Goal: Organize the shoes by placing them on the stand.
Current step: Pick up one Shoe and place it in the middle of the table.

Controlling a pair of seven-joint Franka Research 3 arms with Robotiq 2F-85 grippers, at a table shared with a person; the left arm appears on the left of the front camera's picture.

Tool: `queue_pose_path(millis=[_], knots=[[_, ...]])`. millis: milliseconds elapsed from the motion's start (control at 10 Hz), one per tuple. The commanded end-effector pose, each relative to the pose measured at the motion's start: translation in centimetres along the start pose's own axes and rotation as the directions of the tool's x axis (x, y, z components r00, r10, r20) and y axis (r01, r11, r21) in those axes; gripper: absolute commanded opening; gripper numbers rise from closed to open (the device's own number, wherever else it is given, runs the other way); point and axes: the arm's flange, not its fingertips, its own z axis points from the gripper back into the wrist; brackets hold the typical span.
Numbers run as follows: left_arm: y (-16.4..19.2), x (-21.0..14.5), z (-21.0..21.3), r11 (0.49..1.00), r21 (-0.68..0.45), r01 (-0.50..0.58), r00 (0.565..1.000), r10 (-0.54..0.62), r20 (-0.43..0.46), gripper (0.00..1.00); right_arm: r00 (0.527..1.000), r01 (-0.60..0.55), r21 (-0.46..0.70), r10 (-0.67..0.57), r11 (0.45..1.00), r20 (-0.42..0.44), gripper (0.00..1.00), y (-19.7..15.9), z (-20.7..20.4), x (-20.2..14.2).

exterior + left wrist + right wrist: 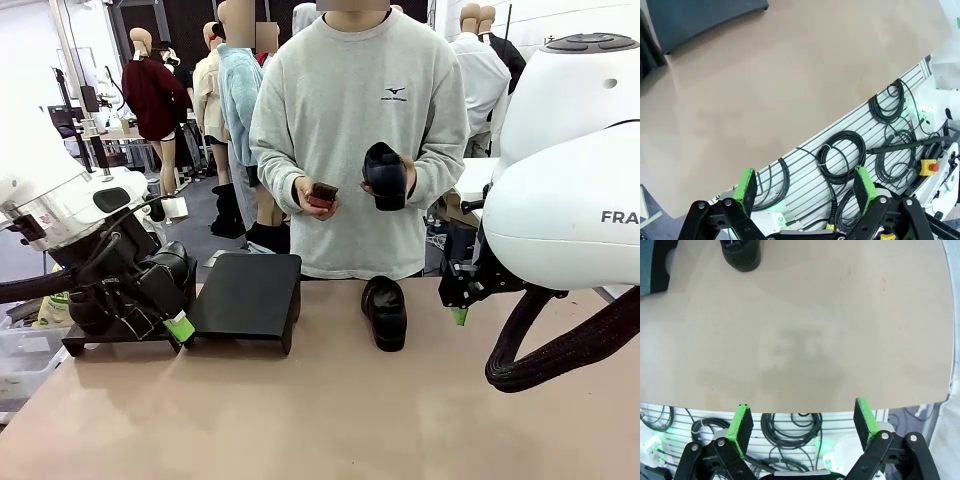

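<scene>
Front view: a person (pixel 345 110) in a grey sweatshirt stands at the far side of the tan table (pixel 320 410), holding a black shoe (pixel 385 175) in the hand (pixel 403 180) at picture right of the chest and a small dark reddish object (pixel 321 193) in the other hand (pixel 303 192). A second black shoe (pixel 385 312) lies on the table just right of centre, apart from the stand (pixel 248 295), whose bare flat top sits left of centre. The left gripper (pixel 160 325) hangs low at the left edge, in front of the stand's other unit. The right gripper (pixel 458 310) hovers at the right, near the lying shoe but clear of it. Left wrist view has that gripper's green pads (pixel 746 182) spread wide over the table's near edge, nothing between them, with coiled black cables (pixel 842 155) beyond the edge and the stand's corner at upper left. Right wrist view has the other jaws equally wide and empty, the lying shoe at top left
</scene>
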Motion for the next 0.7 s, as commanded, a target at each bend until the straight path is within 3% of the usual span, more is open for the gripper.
queue_pose_path(millis=[0,200,600], knots=[[0.2,0.2,-0.1,1.0,0.001,0.013,1.0,-0.013,0.002,1.0,1.0,0.0,0.0,0.0,1.0,0.0,1.0,0.0,0.0,0.0],[0.2,0.2,-0.1,1.0,0.001,0.013,1.0,-0.013,0.002,1.0,0.997,-0.072,0.009,0.071,0.997,0.032,1.0,-1.4,-2.0,3.1],[0.2,0.2,-0.1,1.0,0.001,0.013,1.0,-0.013,0.002,1.0,0.997,-0.075,0.021,0.075,0.997,0.009,1.0,-2.1,-2.8,3.6]])
